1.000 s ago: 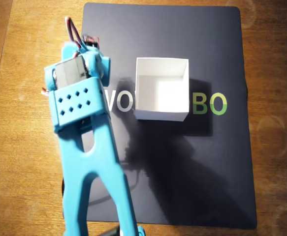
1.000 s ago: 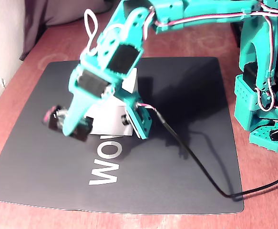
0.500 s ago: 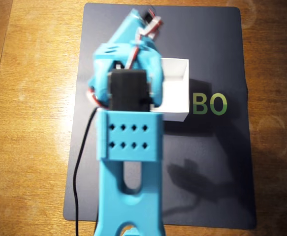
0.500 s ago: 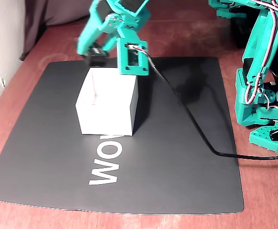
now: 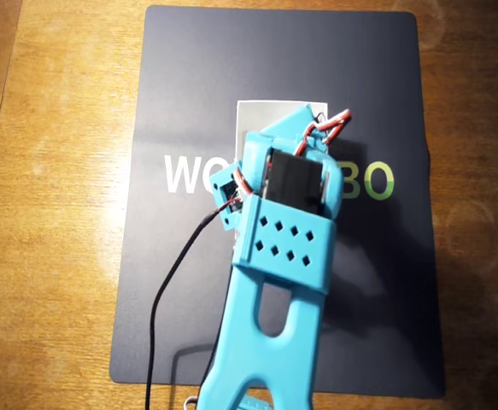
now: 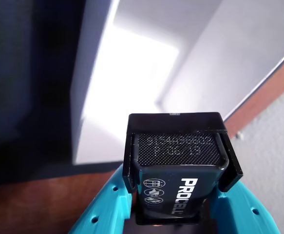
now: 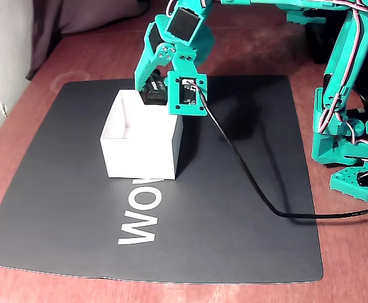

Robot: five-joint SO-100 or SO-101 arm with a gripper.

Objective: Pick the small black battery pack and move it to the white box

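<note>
In the wrist view the small black battery pack (image 6: pixel 178 168), with white lettering, sits clamped between the two teal fingers of my gripper (image 6: pixel 178 146). Just beyond it lies the open inside of the white box (image 6: pixel 132 83). From the fixed view, my gripper (image 7: pixel 151 89) hangs over the far right part of the white box (image 7: pixel 139 154), with the battery pack (image 7: pixel 153 96) at about rim height. The overhead view shows only the teal arm (image 5: pixel 287 239) covering most of the white box (image 5: pixel 255 115); the gripper and battery are hidden beneath it.
The box stands on a dark mat (image 7: pixel 234 189) with white letters, on a wooden table. A black cable (image 7: pixel 247 183) trails from the wrist across the mat to the right. The arm's base (image 7: pixel 351 139) stands at the right edge. A pale wall (image 7: pixel 0 63) runs along the left.
My gripper, carrying the battery pack, swung across from beside the box and now hangs over the box's opening. The box has not moved.
</note>
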